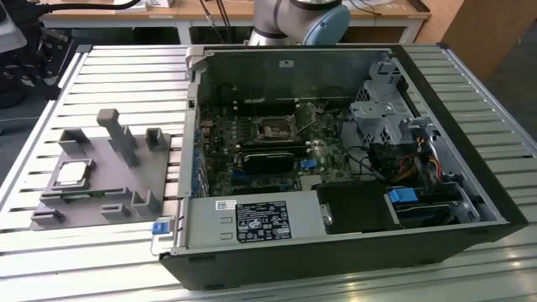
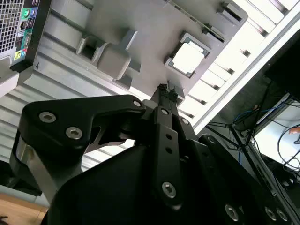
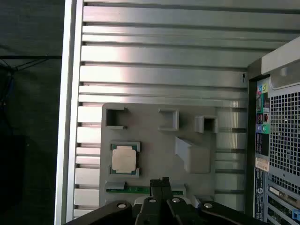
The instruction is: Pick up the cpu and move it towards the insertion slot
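While the gripper [image 3: 160, 182] hangs over the grey fixture [image 3: 154, 124] with its fingertips pressed together on nothing, the cpu [image 3: 124, 158] lies flat in its square recess, near the tips but off to one side. Being square, it has no long axis; its metal top faces up. The insertion slot [image 1: 275, 129] sits well apart, toward the exterior view's right.

2 wrist cameras above grey fixture [image 3: 154, 145]

Bright even light; cpu [image 2: 188, 59] top washed white.
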`<action>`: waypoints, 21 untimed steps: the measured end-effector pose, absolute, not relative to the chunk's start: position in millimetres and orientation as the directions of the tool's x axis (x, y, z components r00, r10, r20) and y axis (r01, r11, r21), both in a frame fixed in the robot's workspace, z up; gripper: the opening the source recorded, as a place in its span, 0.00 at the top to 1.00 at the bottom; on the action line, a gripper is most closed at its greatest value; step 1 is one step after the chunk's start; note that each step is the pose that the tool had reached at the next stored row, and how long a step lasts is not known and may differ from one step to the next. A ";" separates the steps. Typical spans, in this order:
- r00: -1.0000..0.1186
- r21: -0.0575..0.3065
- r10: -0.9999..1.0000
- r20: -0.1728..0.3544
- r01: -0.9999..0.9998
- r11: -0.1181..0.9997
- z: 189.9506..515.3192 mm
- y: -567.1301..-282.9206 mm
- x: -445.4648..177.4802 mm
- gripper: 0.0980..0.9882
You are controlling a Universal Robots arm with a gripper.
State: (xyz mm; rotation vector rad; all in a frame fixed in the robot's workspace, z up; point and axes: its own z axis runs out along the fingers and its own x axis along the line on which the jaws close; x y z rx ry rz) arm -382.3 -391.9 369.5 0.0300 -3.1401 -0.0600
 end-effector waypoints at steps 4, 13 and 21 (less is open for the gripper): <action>-1.000 0.038 -0.019 0.000 -0.019 0.999 369.5 -391.9 -382.3 0.99; -1.000 0.038 -0.019 0.000 -0.019 0.999 369.5 -391.9 -385.6 0.99; -1.000 0.038 -0.019 0.001 -0.019 0.999 369.6 -391.9 -389.8 0.99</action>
